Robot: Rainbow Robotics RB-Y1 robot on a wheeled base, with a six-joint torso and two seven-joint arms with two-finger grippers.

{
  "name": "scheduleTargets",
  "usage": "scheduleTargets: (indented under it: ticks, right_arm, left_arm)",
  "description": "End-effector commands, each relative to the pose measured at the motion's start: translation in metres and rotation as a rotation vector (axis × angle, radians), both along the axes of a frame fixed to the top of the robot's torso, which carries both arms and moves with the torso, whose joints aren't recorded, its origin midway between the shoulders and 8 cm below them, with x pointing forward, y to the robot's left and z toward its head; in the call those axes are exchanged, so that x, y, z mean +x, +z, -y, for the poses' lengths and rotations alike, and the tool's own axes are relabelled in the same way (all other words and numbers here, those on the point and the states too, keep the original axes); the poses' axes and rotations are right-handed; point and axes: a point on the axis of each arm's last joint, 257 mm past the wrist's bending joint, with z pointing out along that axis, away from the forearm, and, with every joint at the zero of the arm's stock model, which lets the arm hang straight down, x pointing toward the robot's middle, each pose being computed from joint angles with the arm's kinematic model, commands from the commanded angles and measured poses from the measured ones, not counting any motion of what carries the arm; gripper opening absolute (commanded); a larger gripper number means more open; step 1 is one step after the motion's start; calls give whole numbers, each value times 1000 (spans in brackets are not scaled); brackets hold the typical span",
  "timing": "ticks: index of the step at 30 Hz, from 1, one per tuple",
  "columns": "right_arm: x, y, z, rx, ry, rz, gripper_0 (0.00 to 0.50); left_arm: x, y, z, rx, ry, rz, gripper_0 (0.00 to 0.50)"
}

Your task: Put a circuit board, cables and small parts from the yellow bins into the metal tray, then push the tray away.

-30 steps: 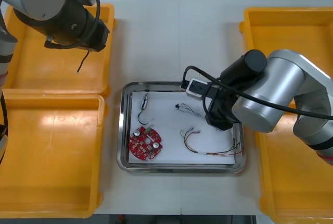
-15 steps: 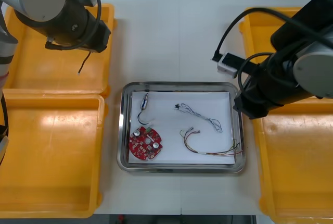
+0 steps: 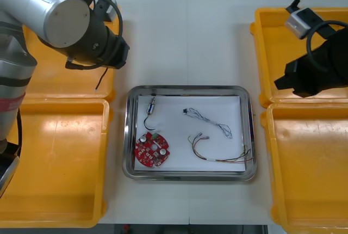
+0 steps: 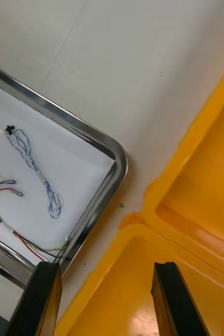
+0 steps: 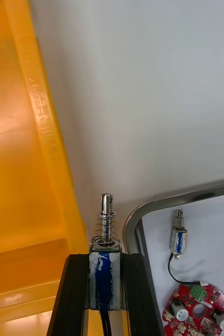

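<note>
My left gripper is shut on a small metal part with a blue body and a spring pin. It hangs over the inner rim of the far left bin, close to the metal tray's far left corner. A black lead dangles below the left arm. On the tray's white inside lie a red circuit board, another small metal part, a blue and white cable and a red and yellow cable. My right gripper stands open above the right bins' seam.
Two yellow bins flank the tray on the left and two on the right. The right arm hangs over the far right bin's inner wall. Bare table lies beyond the tray's far rim.
The right arm has drawn back from over the tray to the right bins, leaving the blue and white cable in the tray. The left arm has carried its part toward the tray.
</note>
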Motion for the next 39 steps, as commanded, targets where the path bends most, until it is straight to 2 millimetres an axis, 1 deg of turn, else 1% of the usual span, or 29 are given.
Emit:
scheduleTargets:
  ticks: [1,2,3,4,5,6,7,8,9,10,11,15,16,17,20,23,29,34,39]
  right_arm:
    - [-11,8,63,38,-180,-13,500]
    - [-12,8,69,41,-196,-14,500]
    - [-15,9,80,40,-224,-12,500]
    - [-16,8,85,42,-239,-14,500]
    - [-19,8,99,38,-273,-14,500]
    - [-19,8,99,38,-273,-14,500]
    - [-23,5,114,32,-314,-20,500]
    - [-23,5,114,32,-314,-20,500]
    - [-27,2,126,32,-353,-24,500]
    - [-28,2,130,31,-364,-23,500]
    - [-32,-1,141,30,-399,-25,500]
    - [-37,-7,159,29,-457,-36,500]
    - [-38,-8,160,29,-459,-38,500]
    - [-41,-13,166,32,-478,-52,500]
    - [-48,-21,177,39,-511,-77,500]
    - [-57,-31,184,37,-533,-103,500]
    - [-72,-46,196,28,-569,-144,500]
    - [-73,-48,198,24,-574,-148,500]
    - [-73,-49,201,24,-594,-148,500]
  left_arm:
    - [-14,-7,33,-72,66,4,0]
    - [-15,-8,36,-76,68,5,0]
    - [-18,-11,40,-78,72,3,0]
    - [-19,-12,43,-80,70,1,0]
    - [-22,-14,49,-83,69,1,0]
    - [-22,-14,49,-83,69,1,0]
    - [-27,-18,56,-80,67,-1,0]
    - [-27,-18,56,-80,67,-1,0]
    - [-31,-23,64,-78,63,-5,0]
    - [-32,-25,66,-78,64,-4,0]
    - [-36,-30,72,-70,65,-2,0]
    - [-41,-43,84,-51,60,4,0]
    - [-41,-44,85,-52,59,5,0]
    - [-43,-51,90,-56,57,6,0]
    - [-45,-61,99,-62,56,20,0]
    - [-46,-72,108,-64,54,37,0]
    - [-52,-90,118,-58,29,32,0]
    - [-52,-104,123,-50,21,34,0]
    - [-42,-118,125,-53,24,37,0]
